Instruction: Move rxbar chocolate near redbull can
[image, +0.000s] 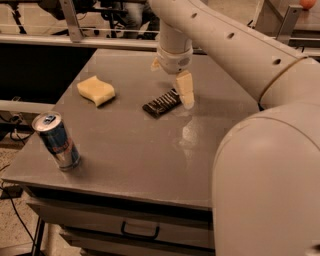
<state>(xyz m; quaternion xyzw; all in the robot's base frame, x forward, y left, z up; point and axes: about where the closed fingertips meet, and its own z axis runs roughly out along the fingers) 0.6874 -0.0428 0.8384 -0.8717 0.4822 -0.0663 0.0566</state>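
The rxbar chocolate, a flat black bar with white stripes, lies on the grey table near its middle. My gripper hangs over the bar's far right end. It is open and holds nothing. One pale finger reaches down to the bar's right tip, and the other finger shows only as a small bit behind the wrist. The redbull can, blue and silver, stands upright at the table's front left corner, far from the bar.
A pale yellow wavy sponge lies on the table at the left, between the can and the bar. My white arm fills the right side of the view. A drawer with a handle sits under the table's front edge.
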